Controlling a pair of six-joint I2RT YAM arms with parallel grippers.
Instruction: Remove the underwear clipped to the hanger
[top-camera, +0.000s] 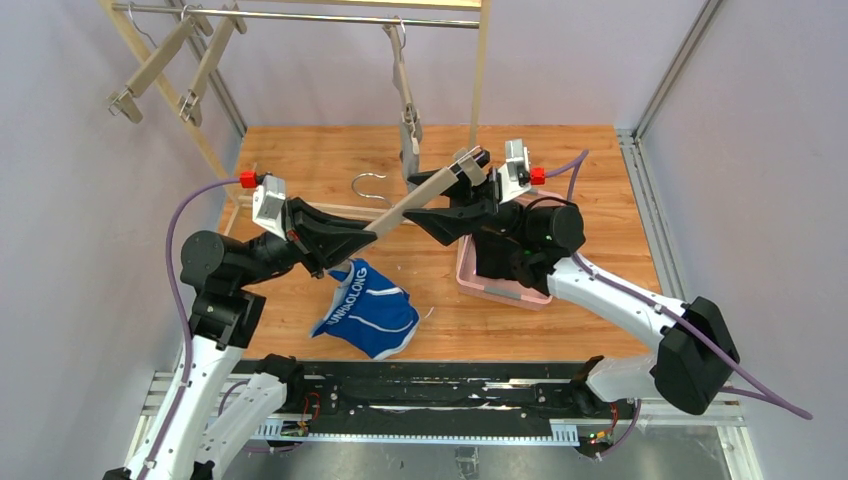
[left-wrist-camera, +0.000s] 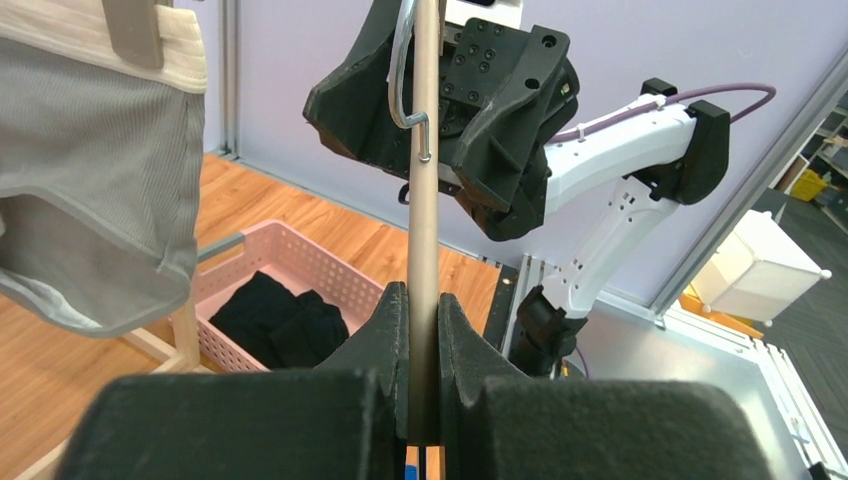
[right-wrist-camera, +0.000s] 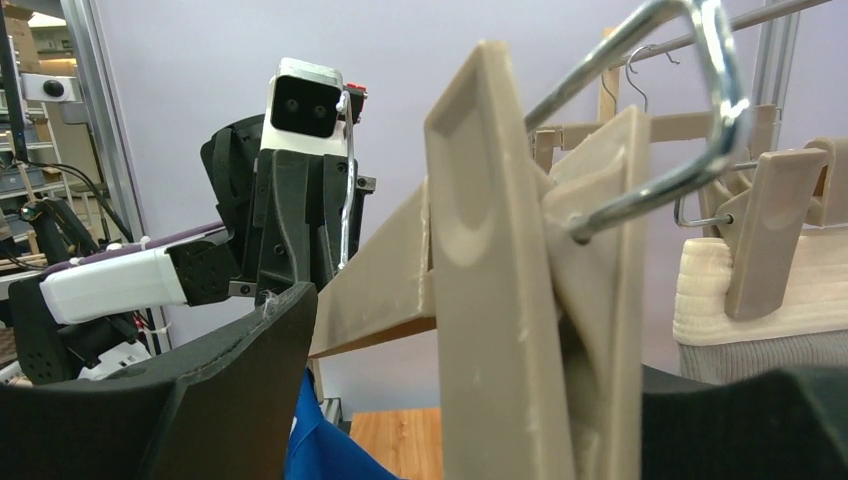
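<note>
My left gripper (top-camera: 365, 235) (left-wrist-camera: 422, 300) is shut on the bar of a beige clip hanger (top-camera: 425, 195) (left-wrist-camera: 427, 150), held tilted above the table. My right gripper (top-camera: 462, 185) (right-wrist-camera: 520, 340) is open, its jaws spread around the clip (right-wrist-camera: 500, 300) at the hanger's far end, with a gap on the left side. The blue underwear (top-camera: 368, 305) (right-wrist-camera: 320, 440) hangs above the table, its top corner under my left gripper; I cannot tell if it is clipped. The grey underwear (left-wrist-camera: 100, 200) (right-wrist-camera: 760, 350) hangs clipped on another hanger. The black underwear (left-wrist-camera: 275, 320) lies in the pink basket (left-wrist-camera: 300, 250).
The pink basket (top-camera: 500, 290) sits under my right arm. A wooden rack with a metal rail (top-camera: 300, 15) stands at the back, with two bare hangers (top-camera: 150, 65) at its left. A rack post (top-camera: 480, 70) stands just behind my right gripper.
</note>
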